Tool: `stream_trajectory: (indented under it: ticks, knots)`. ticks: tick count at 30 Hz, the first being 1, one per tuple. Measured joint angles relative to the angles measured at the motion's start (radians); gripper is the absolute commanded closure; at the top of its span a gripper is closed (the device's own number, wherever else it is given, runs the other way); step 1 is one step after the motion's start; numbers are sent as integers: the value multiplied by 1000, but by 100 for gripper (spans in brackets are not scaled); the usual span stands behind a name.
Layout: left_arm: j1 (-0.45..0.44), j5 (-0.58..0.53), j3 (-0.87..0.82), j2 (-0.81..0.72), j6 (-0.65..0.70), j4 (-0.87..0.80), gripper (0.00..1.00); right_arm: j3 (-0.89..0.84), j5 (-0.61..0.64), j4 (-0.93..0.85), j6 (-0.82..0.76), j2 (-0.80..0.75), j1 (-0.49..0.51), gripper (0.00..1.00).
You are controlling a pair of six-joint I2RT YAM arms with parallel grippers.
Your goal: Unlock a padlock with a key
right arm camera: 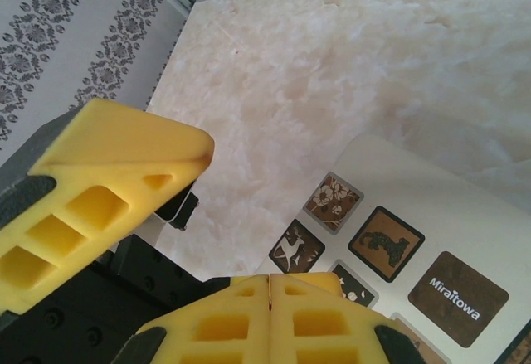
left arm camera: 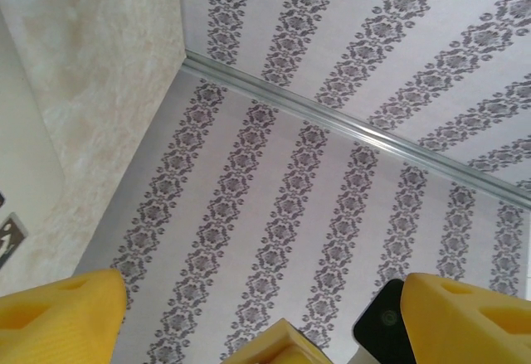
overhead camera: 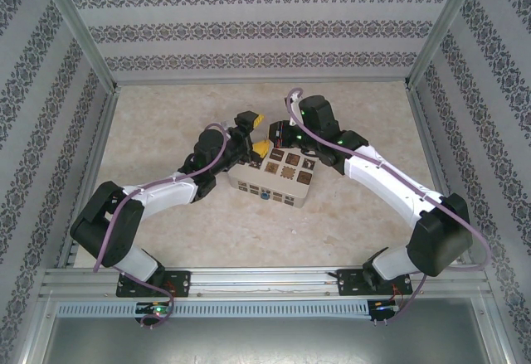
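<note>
In the top external view, both arms reach in over the cream box with dark patterned squares (overhead camera: pixel 278 175), which lies mid-way across the pale marbled table (overhead camera: pixel 158 123). A small blue speck on the box's near side is probably the blue-bodied padlock (overhead camera: pixel 264 196). Its shackle is too small to read, so nothing shows it unlocked, and most of the task looks to lie ahead. The left gripper (overhead camera: pixel 249 123) and right gripper (overhead camera: pixel 270 129) sit close together at the box's far left corner.

In the left wrist view, the left gripper (left arm camera: pixel 261 289) is spread wide against the patterned wall (left arm camera: pixel 332 173), gripping nothing. A yellow tip, apparently the other arm's, pokes up between its fingers (left arm camera: pixel 58 318).

In the right wrist view, the right gripper (right arm camera: pixel 270 281) has its yellow fingers (right arm camera: pixel 216 327) pressed flush together, with the box (right arm camera: pixel 465 215) to their right. Whether the thin dark key is pinched in that seam cannot be told.
</note>
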Motion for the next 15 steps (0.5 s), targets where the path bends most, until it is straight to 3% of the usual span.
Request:
stream_trajectory:
  ticks: [8,15]
  knots:
    - [-7,-14,0,18,-57,49,18,0,-24,32,18,2,0,100]
    - [-14,-32,0,25,-81,72,35,0,-35,39,18,17,0,100]
